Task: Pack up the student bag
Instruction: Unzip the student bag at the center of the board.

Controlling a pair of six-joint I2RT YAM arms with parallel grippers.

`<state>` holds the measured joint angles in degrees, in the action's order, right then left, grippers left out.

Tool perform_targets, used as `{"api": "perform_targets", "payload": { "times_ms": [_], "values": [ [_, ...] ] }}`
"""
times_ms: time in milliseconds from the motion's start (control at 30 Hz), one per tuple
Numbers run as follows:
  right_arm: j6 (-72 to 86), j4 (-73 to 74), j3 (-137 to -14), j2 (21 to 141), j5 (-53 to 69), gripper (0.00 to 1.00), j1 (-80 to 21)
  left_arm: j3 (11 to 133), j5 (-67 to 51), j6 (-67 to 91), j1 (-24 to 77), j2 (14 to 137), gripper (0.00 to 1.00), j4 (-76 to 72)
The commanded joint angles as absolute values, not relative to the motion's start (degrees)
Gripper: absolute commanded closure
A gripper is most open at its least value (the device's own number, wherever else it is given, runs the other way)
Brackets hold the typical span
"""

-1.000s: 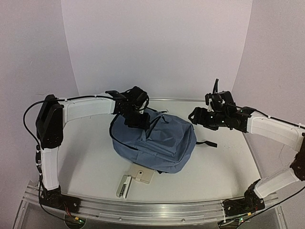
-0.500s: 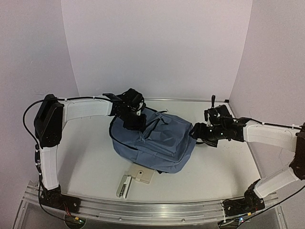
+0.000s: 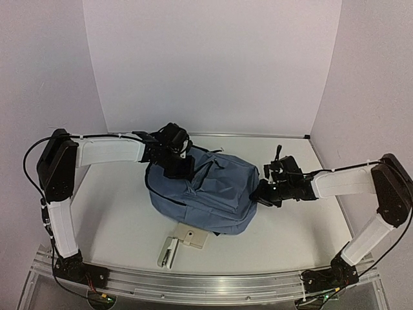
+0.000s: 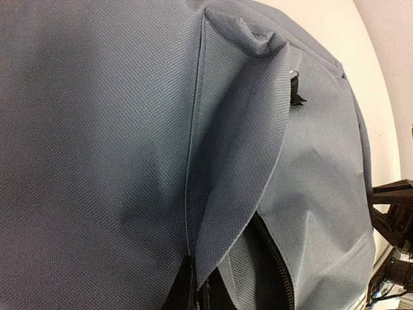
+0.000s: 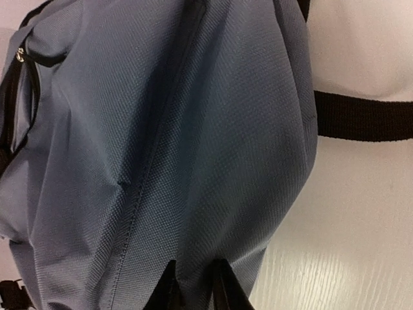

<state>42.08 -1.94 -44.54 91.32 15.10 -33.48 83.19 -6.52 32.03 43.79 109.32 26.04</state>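
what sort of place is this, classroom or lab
Probably a lab robot cell, not a classroom: plain white backdrop, left arm and right arm bolted to an aluminium rail, a student bag staged on a white table.

Front centre: you see a beige flat piece [image 3: 191,237], perhaps a case, on the table [image 3: 110,213].
Touching it: pale strip [image 3: 166,252].

One student bag [image 3: 206,194], slate-blue, lies at the middle of one white desk [image 3: 116,213]. Two robot arms are present: one left arm [image 3: 106,152] and one right arm [image 3: 339,183], each bearing one pair of jaws, two pairs in all. Near the desk's near edge lie two small flat pieces, touching: one beige square piece [image 3: 191,237] and one paler oblong piece [image 3: 166,252]. One metal rail [image 3: 213,284] runs along the near edge. One black strap [image 5: 361,116] shows in the right wrist view.
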Motion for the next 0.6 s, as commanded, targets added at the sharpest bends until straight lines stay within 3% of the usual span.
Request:
{"api": "perform_targets", "payload": {
  "times_ms": [0, 367, 500, 567],
  "values": [
    [39.21, -4.57, -50.97, 95.89, 10.07, 1.0, -33.49, 79.7, -6.05, 34.97, 42.78, 103.95, 1.0, 26.37],
    [29.18, 5.74, -75.57, 111.58, -4.1, 0.98, -31.88, 70.19, -5.0, 44.54, 41.24, 100.25, 1.0, 17.36],
    [27.44, 10.59, -79.26, 109.87, -8.51, 0.54, -32.01, 66.07, -3.28, 49.1, 40.97, 99.15, 1.0, 12.74],
    [26.57, 12.04, -79.45, 106.59, -10.55, 0.44, -32.46, 64.87, -2.7, 51.14, 40.96, 98.82, 1.0, 11.04]
  ]
}}
